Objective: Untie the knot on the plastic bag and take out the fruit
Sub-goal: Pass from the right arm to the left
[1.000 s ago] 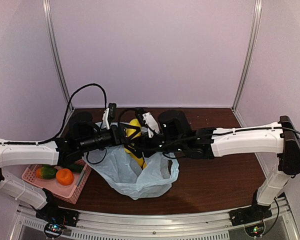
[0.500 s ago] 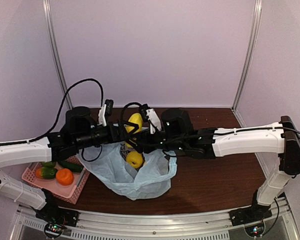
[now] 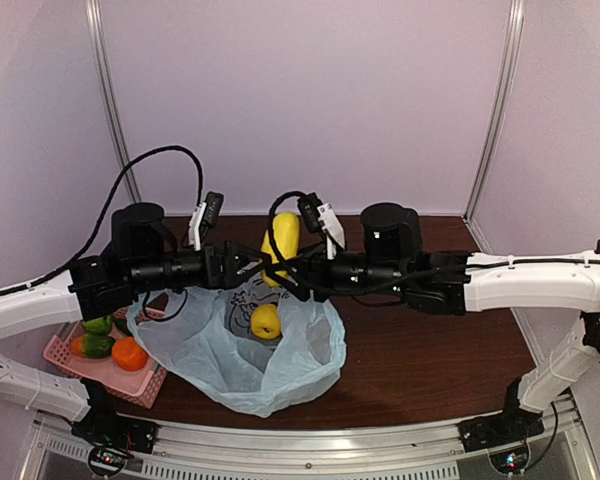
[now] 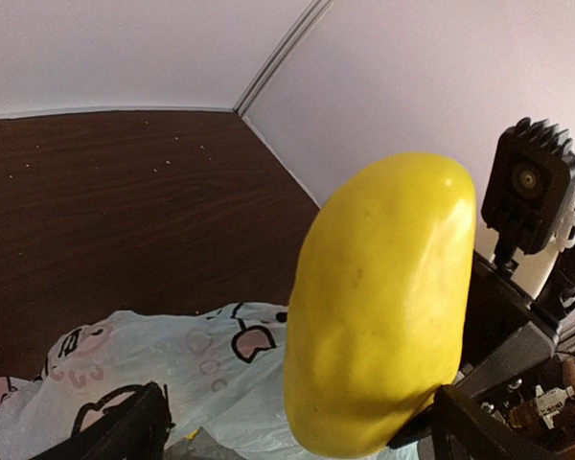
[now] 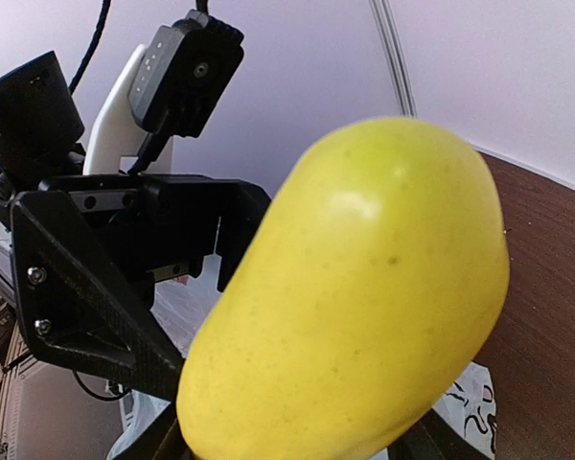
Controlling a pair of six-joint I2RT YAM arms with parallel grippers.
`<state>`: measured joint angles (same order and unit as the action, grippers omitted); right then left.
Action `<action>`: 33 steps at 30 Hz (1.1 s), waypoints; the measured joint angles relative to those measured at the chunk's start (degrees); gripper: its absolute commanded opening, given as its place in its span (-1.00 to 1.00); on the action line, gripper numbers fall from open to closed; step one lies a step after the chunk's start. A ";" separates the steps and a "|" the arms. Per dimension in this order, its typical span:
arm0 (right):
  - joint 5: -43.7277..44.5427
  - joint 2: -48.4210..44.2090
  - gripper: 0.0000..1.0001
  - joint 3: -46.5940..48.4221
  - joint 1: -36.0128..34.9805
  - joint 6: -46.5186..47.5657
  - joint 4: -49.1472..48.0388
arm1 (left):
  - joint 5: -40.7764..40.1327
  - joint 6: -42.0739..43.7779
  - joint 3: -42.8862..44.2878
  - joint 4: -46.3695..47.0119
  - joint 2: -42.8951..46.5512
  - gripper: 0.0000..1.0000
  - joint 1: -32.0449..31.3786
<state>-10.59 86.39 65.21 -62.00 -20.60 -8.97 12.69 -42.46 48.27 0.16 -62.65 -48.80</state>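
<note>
Yellow fruit [image 3: 280, 240], long and oval, hung above the middle of the table. The right gripper [image 3: 288, 276] was clenched on its lower end. Just beside it, the left gripper [image 3: 258, 265] had its fingers spread and held nothing.

Only the overhead view took in all the rest. The bag [image 3: 240, 365] slumped near the front edge with its mouth open and a smaller fruit [image 3: 266, 321] lying inside. The basket [image 3: 150, 385] sat at the front-left corner with an orange piece [image 3: 129, 353] and a green piece [image 3: 95, 345].

The left wrist view showed the yellow fruit [image 4: 379, 307] between that gripper's wide-set fingers [image 4: 134, 426], with the printed bag [image 4: 153, 364] underneath. The middle of the right wrist view was filled by the yellow fruit [image 5: 355, 297], which hid most of its own fingers. The left gripper's parted jaws showed behind it.
</note>
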 measured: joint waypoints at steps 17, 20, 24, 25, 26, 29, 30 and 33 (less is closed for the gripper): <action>-12.09 -1.11 -0.18 -1.09 -0.44 1.40 -1.73 | 11.41 -2.12 0.28 10.19 -2.93 0.81 -0.02; -13.16 -0.70 -0.18 -1.09 -0.72 1.53 -1.60 | 11.72 -2.95 0.28 11.26 -2.95 0.56 0.00; -13.46 -0.44 -0.16 -1.09 -0.76 2.01 -1.49 | 12.61 -3.80 0.28 12.74 -3.39 0.27 -0.02; -13.44 -0.39 -0.15 -1.09 -0.76 2.14 -1.40 | 12.70 -3.85 0.28 13.00 -3.45 0.22 -0.02; -13.40 -0.39 -0.10 -1.09 -0.74 2.19 -1.36 | 12.76 -3.96 0.28 13.18 -3.52 0.18 -0.02; -13.03 -0.39 0.18 -1.09 -0.76 2.27 -1.42 | 12.85 -3.96 0.26 13.31 -3.52 0.11 0.00; -12.96 -0.39 0.24 -1.09 -0.76 2.32 -1.42 | 12.83 -3.98 0.28 13.33 -3.52 0.10 0.00; -12.57 -0.46 0.45 -1.11 -0.76 2.40 -1.42 | 12.79 -3.98 0.26 13.29 -3.52 0.06 0.00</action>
<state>-23.16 85.93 64.10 -62.76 -18.20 -10.39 25.47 -46.44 48.53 13.45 -66.17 -48.80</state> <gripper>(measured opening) 0.631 0.592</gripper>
